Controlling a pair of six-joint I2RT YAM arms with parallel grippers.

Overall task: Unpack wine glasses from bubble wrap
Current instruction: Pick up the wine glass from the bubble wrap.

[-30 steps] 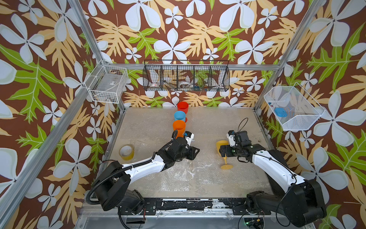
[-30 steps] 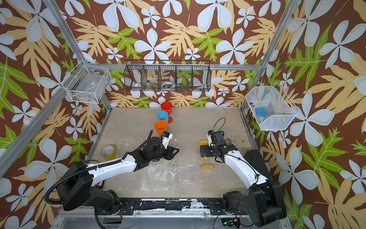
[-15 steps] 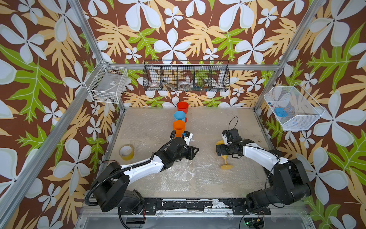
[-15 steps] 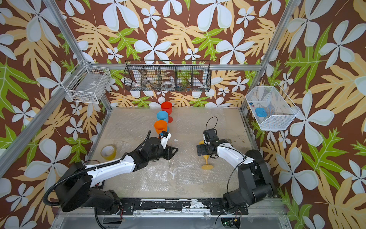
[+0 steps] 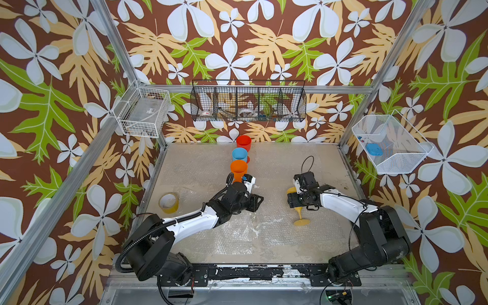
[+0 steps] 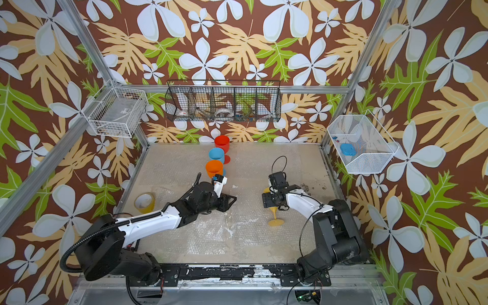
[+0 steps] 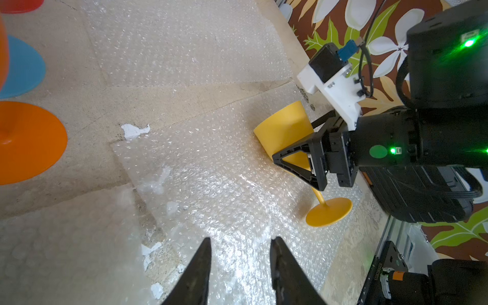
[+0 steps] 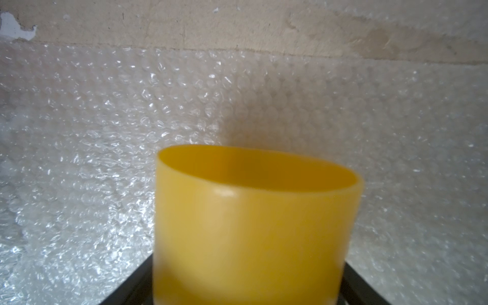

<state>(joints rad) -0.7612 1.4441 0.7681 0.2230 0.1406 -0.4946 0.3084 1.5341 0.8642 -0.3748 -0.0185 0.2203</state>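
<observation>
Floral wallpaper walls (image 5: 237, 39) — beige floor (image 5: 280, 155), aluminium frame (image 5: 338, 89).

The left arm (image 5: 190, 224) stretches low from its base toward the table's centre, wrist roughly level. On the left gripper (image 7: 240, 244) the jaws stand parted, with a clear gap between the fingers and nothing in it.

The right arm (image 5: 343, 203) has its elbow bent and its forearm reaching inward, low. The right gripper (image 7: 295, 142) straddles the bowl of the yellow glass (image 8: 253, 224), one finger on each side. Firm contact is not discernible.

The two grippers point toward each other, well apart.
</observation>
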